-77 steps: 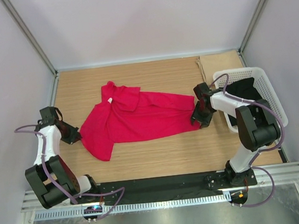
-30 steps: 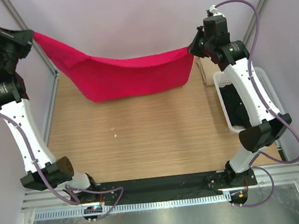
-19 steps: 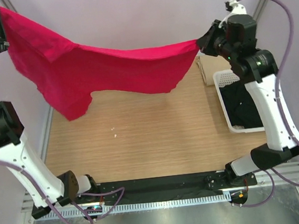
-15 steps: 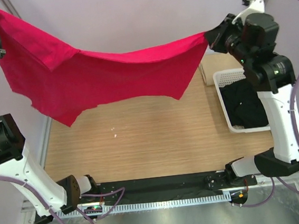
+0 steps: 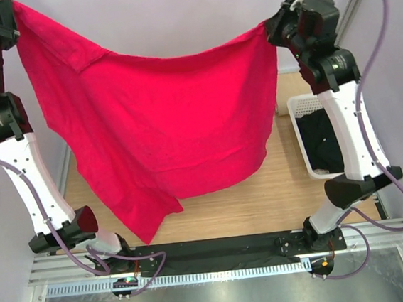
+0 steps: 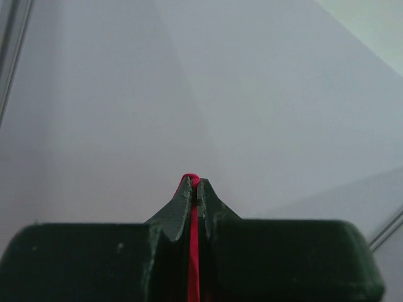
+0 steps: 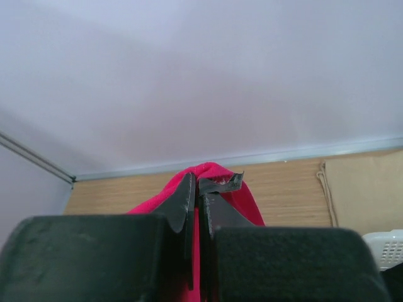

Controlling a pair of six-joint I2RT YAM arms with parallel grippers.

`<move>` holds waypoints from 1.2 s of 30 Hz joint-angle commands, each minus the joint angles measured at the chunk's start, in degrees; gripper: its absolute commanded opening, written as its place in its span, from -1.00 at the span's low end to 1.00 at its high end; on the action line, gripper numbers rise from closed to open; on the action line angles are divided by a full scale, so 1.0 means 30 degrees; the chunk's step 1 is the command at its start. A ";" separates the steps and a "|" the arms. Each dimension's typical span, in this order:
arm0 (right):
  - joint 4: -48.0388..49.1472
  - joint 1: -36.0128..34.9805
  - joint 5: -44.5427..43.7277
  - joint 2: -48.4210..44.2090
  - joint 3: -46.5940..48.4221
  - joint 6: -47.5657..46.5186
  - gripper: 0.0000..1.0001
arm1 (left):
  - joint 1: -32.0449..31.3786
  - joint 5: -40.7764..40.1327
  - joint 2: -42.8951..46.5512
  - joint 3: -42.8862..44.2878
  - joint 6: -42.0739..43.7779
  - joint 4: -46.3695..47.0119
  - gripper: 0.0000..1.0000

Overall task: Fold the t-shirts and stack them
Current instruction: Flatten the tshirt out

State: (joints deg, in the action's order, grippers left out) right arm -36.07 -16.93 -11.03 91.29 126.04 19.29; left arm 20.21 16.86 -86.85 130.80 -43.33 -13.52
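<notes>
A crimson red t-shirt [image 5: 163,119] hangs spread out in the air between both raised arms, its lower edge drooping toward the near side of the table. My left gripper [image 5: 11,14] is shut on its top left corner, and a thin strip of red cloth [image 6: 193,239] shows between the closed jaws of that gripper [image 6: 194,184]. At the top right my right gripper [image 5: 273,28] is shut on the other corner, with red cloth [image 7: 220,173] bunched round the tips of the gripper [image 7: 196,182]. Something dark lies in the basket; I cannot tell what it is.
A white lattice basket [image 5: 298,104] stands at the right edge of the wooden table [image 5: 290,185], partly behind the right arm. A tan folded cloth [image 7: 362,185] lies at the back right corner. Grey walls close in the left, back and right.
Both arms lifted the shirt off the table and high into the air. In the last half second it swung toward the camera and opened into a wide hanging sheet.
</notes>
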 commanded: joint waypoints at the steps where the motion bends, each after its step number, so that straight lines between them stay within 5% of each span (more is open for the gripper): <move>1: 0.0892 -0.0041 -0.0367 0.0186 0.1141 -0.0569 -0.97 | -0.0027 -0.0202 0.0882 0.0286 -0.0059 0.2104 -0.99; 29: -0.0221 -0.0041 0.2415 -0.7489 -0.2844 0.1332 -0.97 | -0.0729 -0.2426 0.5043 0.4209 0.3368 -0.2114 -0.99; 36: 0.0507 -0.0041 0.2211 -0.6494 -0.3394 0.1684 -0.98 | -0.0935 -0.2399 0.4751 0.2171 0.3021 -0.1414 -1.00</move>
State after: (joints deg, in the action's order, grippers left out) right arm -38.00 -16.93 -4.54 69.38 117.40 23.05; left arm 17.63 10.52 -70.22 141.78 -34.33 -18.90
